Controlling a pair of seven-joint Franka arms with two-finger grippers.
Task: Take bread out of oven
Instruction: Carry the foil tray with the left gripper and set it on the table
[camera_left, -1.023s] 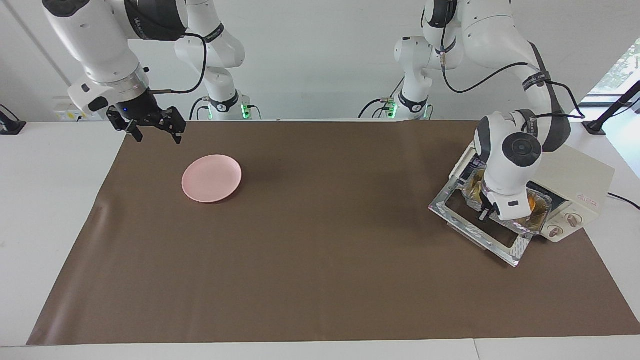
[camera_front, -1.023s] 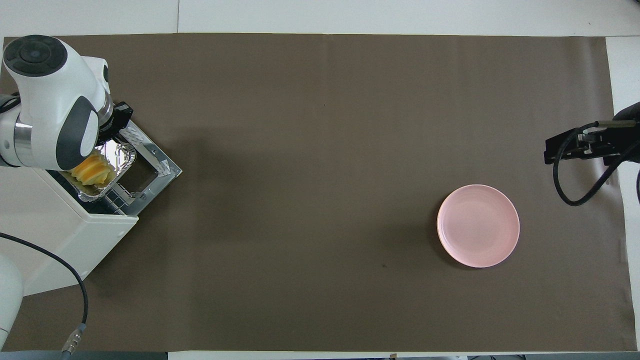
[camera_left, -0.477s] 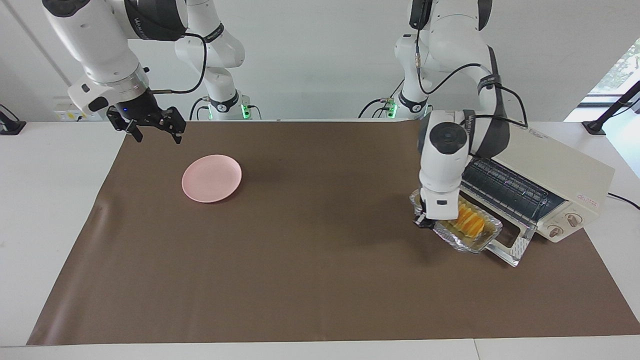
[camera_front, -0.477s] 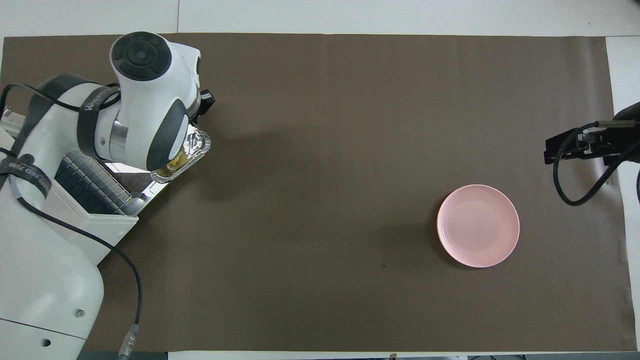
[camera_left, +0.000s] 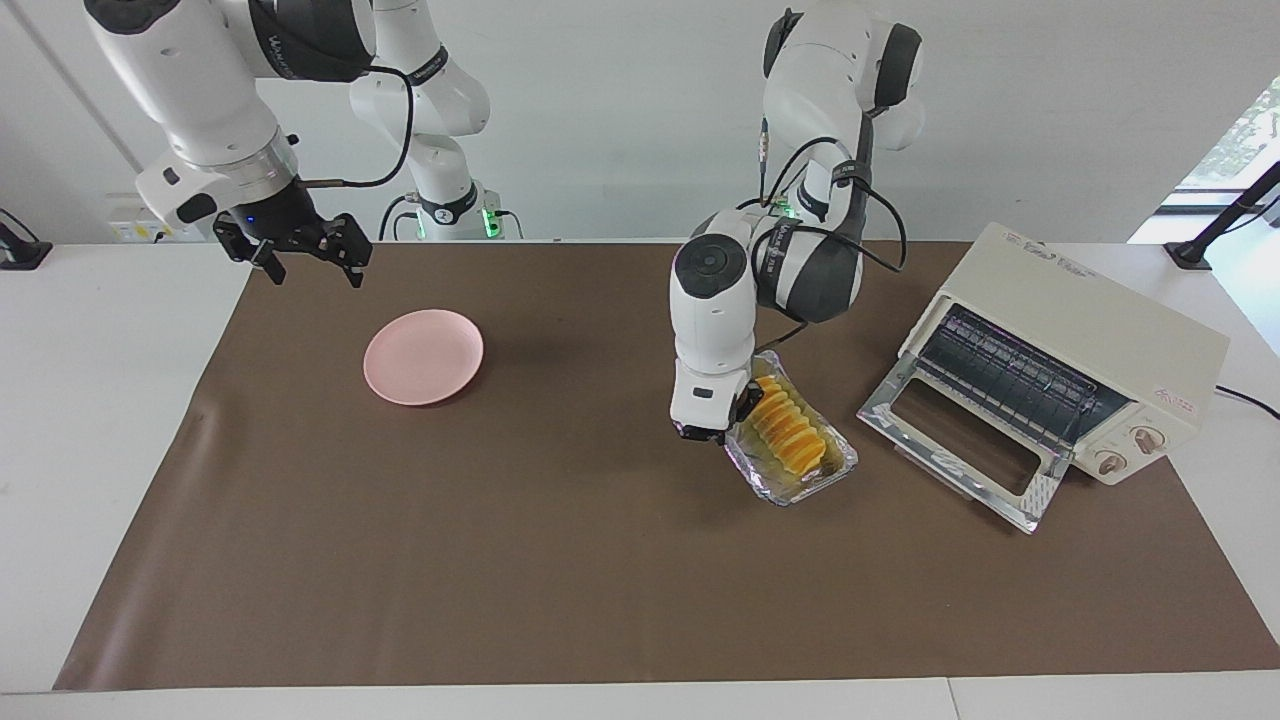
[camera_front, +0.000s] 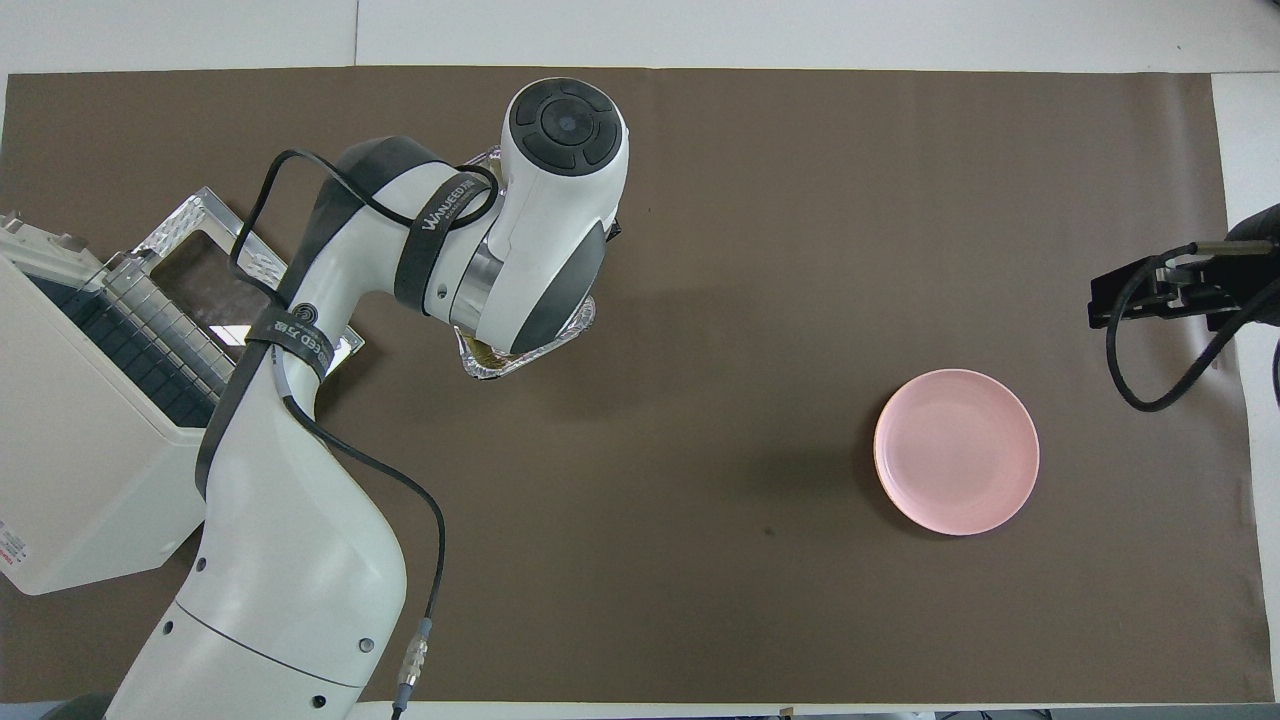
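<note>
- The oven (camera_left: 1060, 365) stands at the bench (camera_left: 600, 580) edge by the left arm's end, door dropped open, rack bare.
- Left gripper (camera_left: 712, 432) holds the foil tray (camera_left: 800, 480) by its rim over mid-bench, jaws clamped; the bread (camera_left: 787, 430) rides inside, clear of the oven.
- Right gripper (camera_left: 305, 250) waits over the right arm's corner, jaws spread, empty.
- A pink plate (camera_left: 424, 356) lies near it, toward mid-bench; nothing blocks the way.

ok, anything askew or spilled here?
No spill. The foil tray hangs tilted in the left tool, gripped at one edge, the bread in it. The oven door lies open. The right tool waits above the table near the pink plate.
</note>
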